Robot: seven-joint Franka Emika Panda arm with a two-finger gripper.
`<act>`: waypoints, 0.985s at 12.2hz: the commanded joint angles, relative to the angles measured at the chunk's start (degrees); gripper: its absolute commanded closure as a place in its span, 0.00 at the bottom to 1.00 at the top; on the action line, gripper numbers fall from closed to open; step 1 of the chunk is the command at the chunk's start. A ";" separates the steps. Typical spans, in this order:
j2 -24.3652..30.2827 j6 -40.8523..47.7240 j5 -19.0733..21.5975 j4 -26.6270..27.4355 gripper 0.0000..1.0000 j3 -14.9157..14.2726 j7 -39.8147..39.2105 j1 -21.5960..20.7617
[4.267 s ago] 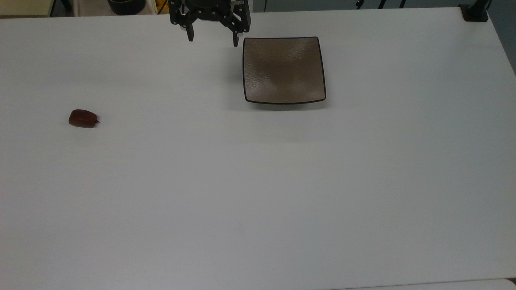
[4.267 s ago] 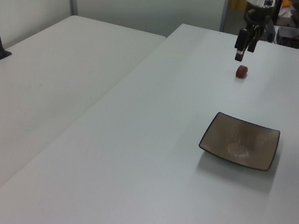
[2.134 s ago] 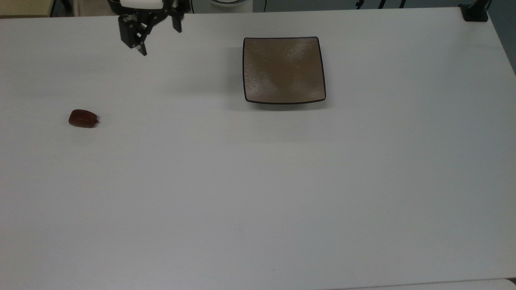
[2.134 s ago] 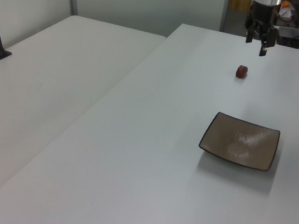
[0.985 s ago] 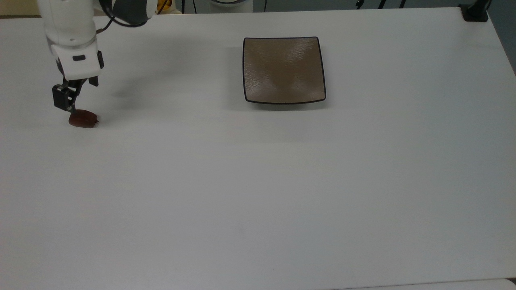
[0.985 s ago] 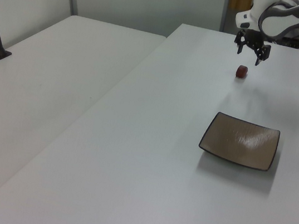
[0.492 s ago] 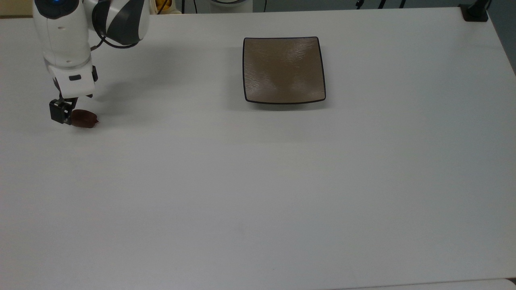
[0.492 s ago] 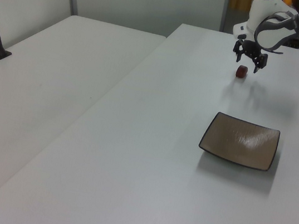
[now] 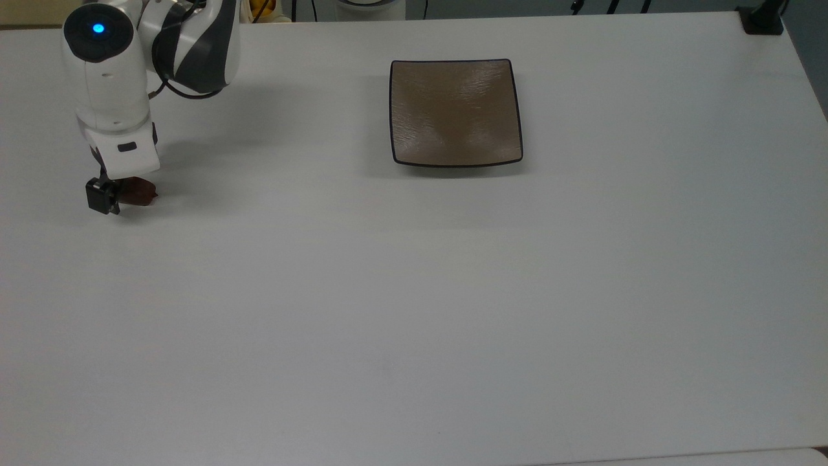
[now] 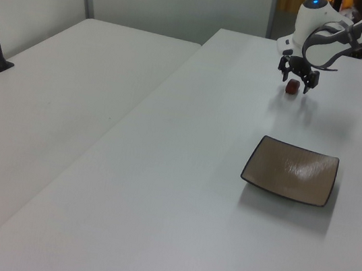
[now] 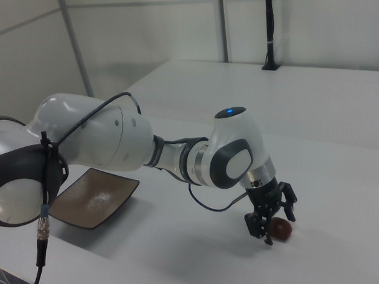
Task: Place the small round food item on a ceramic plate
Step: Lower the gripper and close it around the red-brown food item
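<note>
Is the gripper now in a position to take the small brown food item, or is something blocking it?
Probably yes. The gripper hangs open right over the small round food item, a finger on each side of it. Nothing else lies near it on the white table; the ceramic plate stands well apart.

Even, diffuse overhead light washes the white bench (image 9: 453, 291) in all three views. Shadows are soft: a faint grey patch beside the arm (image 9: 116, 97) in the top view, a thin dark edge under the ceramic plate (image 9: 455, 111). The plate's glaze shows a pale sheen.
</note>
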State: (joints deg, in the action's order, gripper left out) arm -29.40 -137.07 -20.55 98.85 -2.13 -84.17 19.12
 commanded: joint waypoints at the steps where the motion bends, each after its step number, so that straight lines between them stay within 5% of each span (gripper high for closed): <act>1: -0.57 -0.83 -1.42 -0.76 0.38 0.45 -0.47 0.13; 2: -0.66 -0.83 -2.12 -0.76 0.56 0.54 -0.30 0.13; 5: -0.57 -0.83 -2.30 -0.76 0.84 0.54 -0.30 0.13; 12: 0.57 -0.04 -2.12 -0.85 0.96 1.86 3.13 0.22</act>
State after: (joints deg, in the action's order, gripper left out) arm -29.71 -137.07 -21.89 98.02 -1.09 -83.16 19.13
